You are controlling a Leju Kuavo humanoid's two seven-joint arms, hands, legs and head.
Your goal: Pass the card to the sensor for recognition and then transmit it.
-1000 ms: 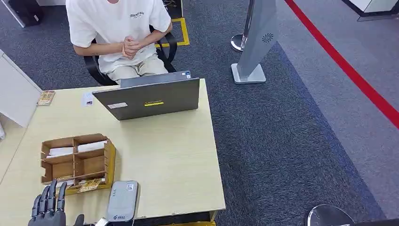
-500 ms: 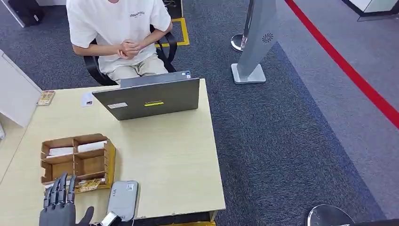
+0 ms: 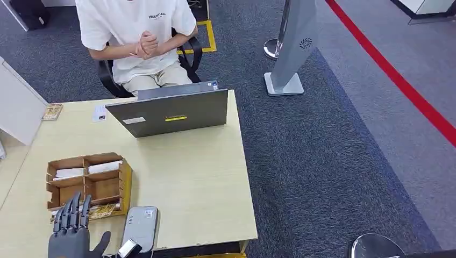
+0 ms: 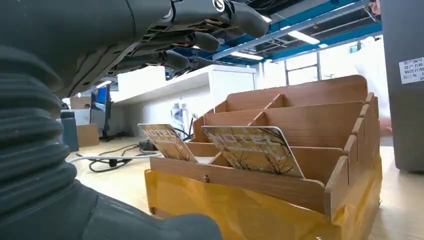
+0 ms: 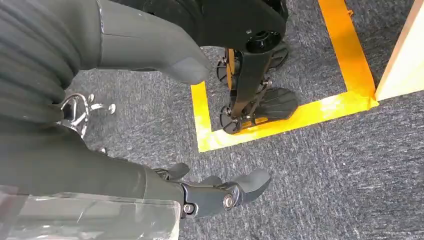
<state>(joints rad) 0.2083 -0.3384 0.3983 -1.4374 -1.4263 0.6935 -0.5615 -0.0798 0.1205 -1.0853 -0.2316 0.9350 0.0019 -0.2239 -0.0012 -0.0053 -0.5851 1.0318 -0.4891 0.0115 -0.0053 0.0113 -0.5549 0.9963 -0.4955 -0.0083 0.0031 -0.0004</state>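
Observation:
A wooden card holder (image 3: 88, 185) with several compartments stands at the table's front left. Patterned hotel cards (image 3: 101, 210) (image 4: 252, 148) lean in its front row; white cards (image 3: 105, 167) lie in the back row. My left hand (image 3: 71, 236) hovers just in front of the holder with its fingers (image 4: 200, 40) spread and nothing in it, above the front cards. A grey card reader (image 3: 140, 229) lies flat to the right of the hand. My right hand (image 5: 150, 115) hangs beside the table over the carpet, fingers apart, holding nothing.
An open laptop (image 3: 169, 112) stands at the table's far side, and a person in a white shirt (image 3: 134, 32) sits behind it with clasped hands. Small cards (image 3: 52, 111) lie at the far left. A grey stand (image 3: 293, 48) rises from the carpet right of the table (image 3: 204, 183).
My left hand has moved forward and slightly right, closer to the holder's front row. The person has raised the clasped hands a little.

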